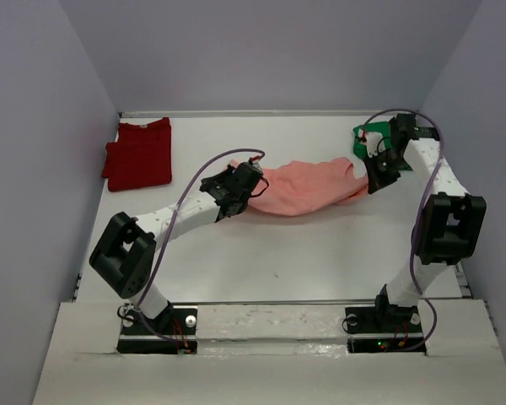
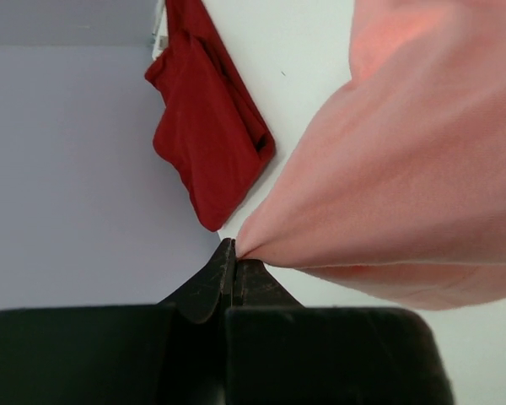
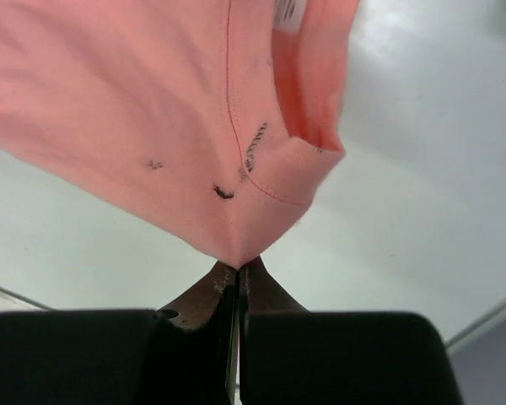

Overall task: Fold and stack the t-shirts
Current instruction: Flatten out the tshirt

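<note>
- Top view: my left gripper (image 1: 255,179) is pinched shut on the left end of the salmon-pink cloth t-shirt (image 1: 308,187). My right gripper (image 1: 373,181) is closed on its right end.
- The pink shirt hangs stretched between the two, over the middle of the white table (image 1: 278,253). I cannot tell whether its sagging middle touches the surface.
- The dark red cloth t-shirt (image 1: 141,153) lies folded in the far left corner of the table, well apart from both arms.
- The bright green cloth t-shirt (image 1: 364,139) sits at the far right, mostly hidden behind my right arm. Only a small patch shows.
- Left wrist view: the jaws meet tight, with a corner of the pink shirt clamped at their tips. The cloth fans out to the right from there, lifted off the table at this end. Beyond it the dark red shirt lies against the lilac wall (image 2: 67,169).
- Right wrist view: the jaws are closed on a stitched corner of the pink shirt, which rises away from the tips above the table. I see a few dark marks (image 3: 223,192) near the seam and a white label (image 3: 288,12) at the top edge.
</note>
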Motion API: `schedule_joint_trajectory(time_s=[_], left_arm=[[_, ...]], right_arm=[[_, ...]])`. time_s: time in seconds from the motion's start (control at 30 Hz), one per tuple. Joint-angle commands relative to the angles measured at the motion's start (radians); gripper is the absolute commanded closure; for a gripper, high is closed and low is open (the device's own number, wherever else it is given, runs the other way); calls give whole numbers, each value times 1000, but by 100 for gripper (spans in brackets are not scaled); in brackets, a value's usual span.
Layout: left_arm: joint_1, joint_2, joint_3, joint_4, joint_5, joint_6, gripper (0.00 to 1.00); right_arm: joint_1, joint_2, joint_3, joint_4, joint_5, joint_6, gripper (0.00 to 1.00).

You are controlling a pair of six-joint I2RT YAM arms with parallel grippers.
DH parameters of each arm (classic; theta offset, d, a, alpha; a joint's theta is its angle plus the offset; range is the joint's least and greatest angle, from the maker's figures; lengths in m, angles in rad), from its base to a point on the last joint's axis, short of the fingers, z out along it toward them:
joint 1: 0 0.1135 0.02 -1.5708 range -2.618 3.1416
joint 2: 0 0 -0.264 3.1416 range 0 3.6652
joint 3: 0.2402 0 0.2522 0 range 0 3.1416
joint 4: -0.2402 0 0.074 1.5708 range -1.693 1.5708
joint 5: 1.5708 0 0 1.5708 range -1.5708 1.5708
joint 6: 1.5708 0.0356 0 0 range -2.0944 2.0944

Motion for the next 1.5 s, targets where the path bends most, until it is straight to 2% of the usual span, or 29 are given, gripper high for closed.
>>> schedule_joint_trajectory(time_s=[0.0, 0.2, 0.33, 0.47, 0.67, 1.47], left_arm=[[25, -78, 146, 56, -81, 62, 100], [89, -134, 311, 154, -73, 115, 100], [129, -177, 359, 235, -78, 164, 100], [160, -217, 368, 307, -87, 230, 100], [176, -260, 319, 330, -79, 260, 100], [180, -273, 308, 321, -70, 267, 100]], right_arm=[[-4, -104, 167, -14, 3, 11, 100], [-4, -141, 308, 38, -18, 63, 100], [-4, -164, 349, 87, -20, 89, 100], [-4, -186, 391, 138, -9, 119, 100], [-4, -216, 443, 149, -17, 134, 100], [-4, -204, 553, 106, -7, 145, 100]])
